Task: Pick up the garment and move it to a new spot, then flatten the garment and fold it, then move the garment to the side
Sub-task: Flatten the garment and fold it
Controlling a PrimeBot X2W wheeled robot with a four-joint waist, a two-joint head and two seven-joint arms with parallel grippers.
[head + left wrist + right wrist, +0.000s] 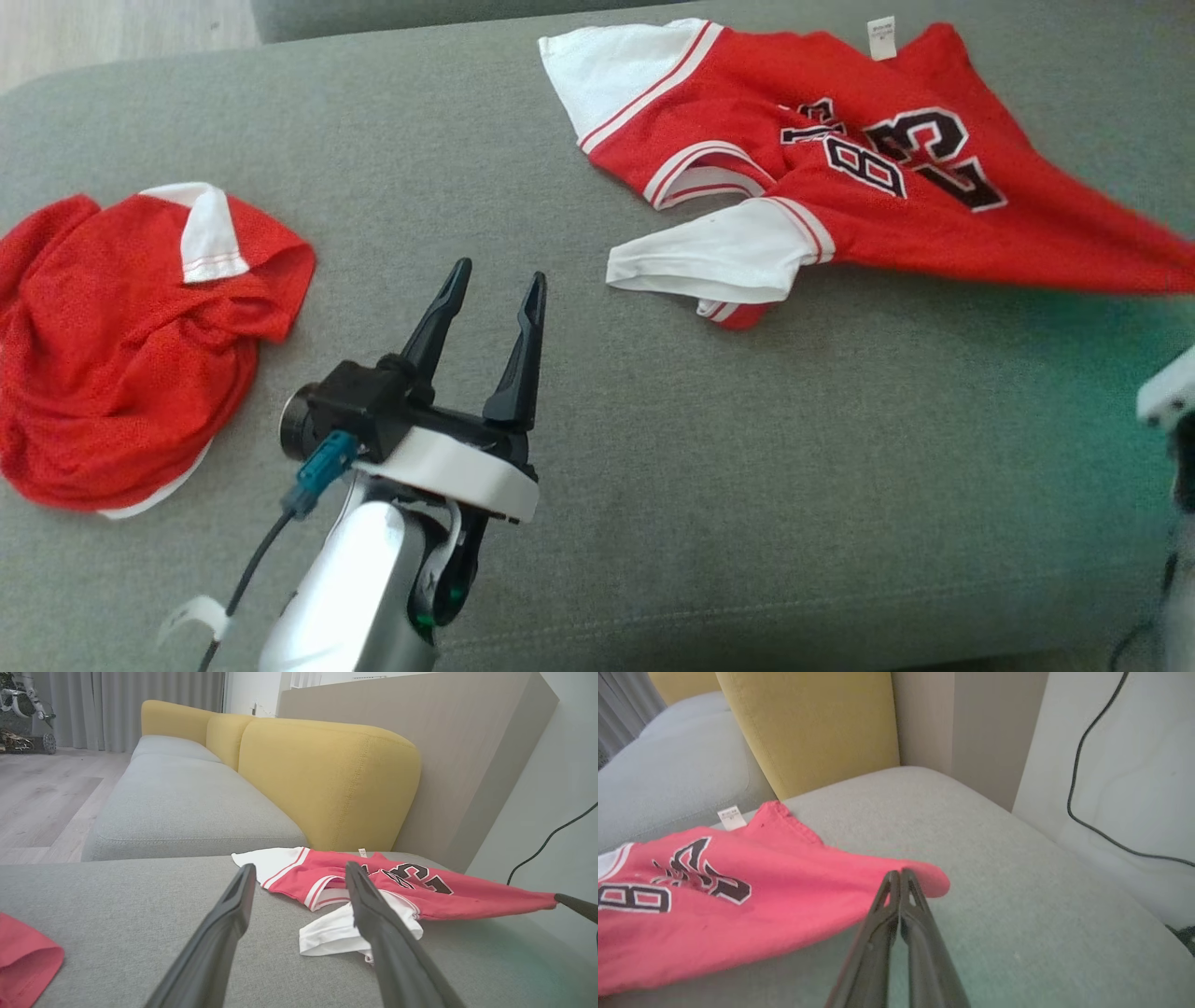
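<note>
The garment is a red jersey with white sleeves and black numbers, spread loosely on the far right of the grey sofa seat. In the right wrist view, my right gripper is shut on the garment's red corner, and the cloth is stretched out toward it. The left wrist view shows that pulled corner of the garment ending at the right gripper's dark tip. My left gripper is open above bare cushion, left of the garment and holding nothing. The garment lies beyond its fingers.
A second red garment lies crumpled at the seat's left end. Yellow backrests rise behind the seat. A pale wall with a black cable stands on the right. Part of my right arm shows at the head view's right edge.
</note>
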